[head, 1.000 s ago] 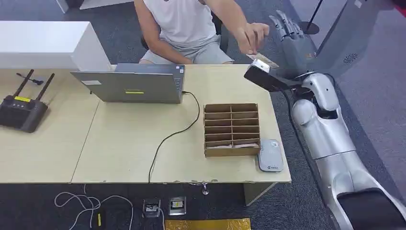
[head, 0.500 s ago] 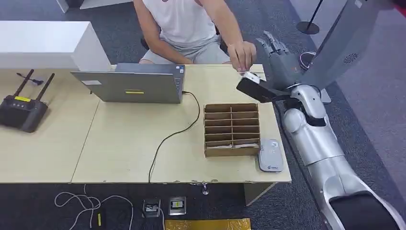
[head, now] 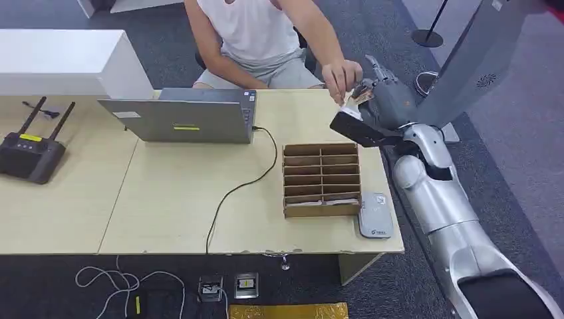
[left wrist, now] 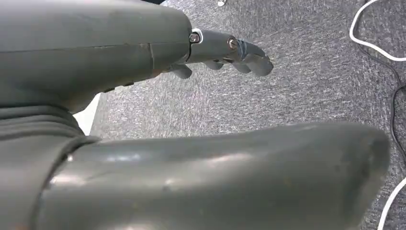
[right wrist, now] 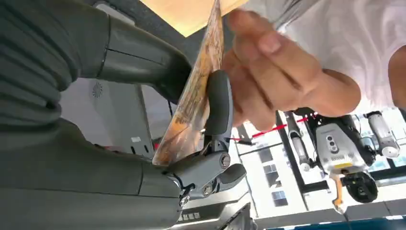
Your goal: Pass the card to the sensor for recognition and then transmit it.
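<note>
A person's hand (head: 342, 73) holds a patterned card (head: 359, 96) at my right hand (head: 382, 103), which is raised over the table's far right corner. In the right wrist view the card (right wrist: 191, 100) sits edge-on between my thick thumb (right wrist: 143, 62) and a dark finger (right wrist: 218, 103), pinched by both. The person's fingers (right wrist: 277, 81) still touch its other side. The grey card sensor (head: 376, 216) lies on the table near the front edge, right of the cardboard organizer (head: 322, 179). My left hand (left wrist: 225, 52) hangs over grey carpet, fingers loosely apart, holding nothing.
A grey laptop (head: 183, 118) stands at the table's back middle, its black cable (head: 239, 186) running to the front edge. A black router (head: 30, 153) sits at the left. The seated person (head: 256, 33) is behind the table. A white cabinet (head: 66, 63) stands back left.
The person's hand brought the card down and toward my right hand. My right hand came lower and nearer the table, and its fingers have closed on the card.
</note>
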### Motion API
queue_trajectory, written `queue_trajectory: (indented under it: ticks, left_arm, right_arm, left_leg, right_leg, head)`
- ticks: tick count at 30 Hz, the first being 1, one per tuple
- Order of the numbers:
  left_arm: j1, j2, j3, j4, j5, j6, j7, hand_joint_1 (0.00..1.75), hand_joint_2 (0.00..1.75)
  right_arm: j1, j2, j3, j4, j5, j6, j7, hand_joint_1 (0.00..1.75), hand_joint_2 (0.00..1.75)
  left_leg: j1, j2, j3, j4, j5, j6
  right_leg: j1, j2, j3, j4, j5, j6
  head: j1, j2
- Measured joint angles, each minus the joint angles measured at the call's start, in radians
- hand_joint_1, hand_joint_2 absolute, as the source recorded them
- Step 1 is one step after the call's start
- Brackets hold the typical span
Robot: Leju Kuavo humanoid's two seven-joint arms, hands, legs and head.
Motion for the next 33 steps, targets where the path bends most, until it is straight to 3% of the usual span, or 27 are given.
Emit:
queue_trajectory:
  ticks: [12,25,33]
  left_arm:
    - [0.002,0.0,-0.001,0.0,0.01,0.002,0.0,0.0,0.0]
    - [0.01,0.005,-0.001,0.0,0.028,0.005,-0.002,0.0,0.0]
    - [0.01,0.006,-0.001,0.0,0.031,0.005,-0.002,0.0,0.0]
  right_arm:
    - [0.038,-0.021,-0.003,-0.048,-0.003,0.04,0.021,1.75,1.75]
    - [0.193,-0.169,-0.092,-0.213,-0.074,0.122,0.049,1.75,1.75]
    - [0.23,-0.214,-0.13,-0.275,-0.076,0.13,0.05,1.75,1.75]
  left_leg:
    - [0.0,0.002,0.0,0.0,0.0,0.0]
    - [0.0,0.003,0.001,0.0,-0.001,0.0]
    - [0.0,0.007,0.003,0.0,-0.002,-0.001]
  right_leg:
    - [0.0,0.001,0.0,0.0,0.0,0.0]
    - [0.0,0.003,0.0,-0.001,0.0,0.0]
    - [0.0,0.005,0.0,-0.001,0.0,0.0]
  head:
    - [0.0,0.0]
    - [0.0,0.0]
    - [0.0,0.0]
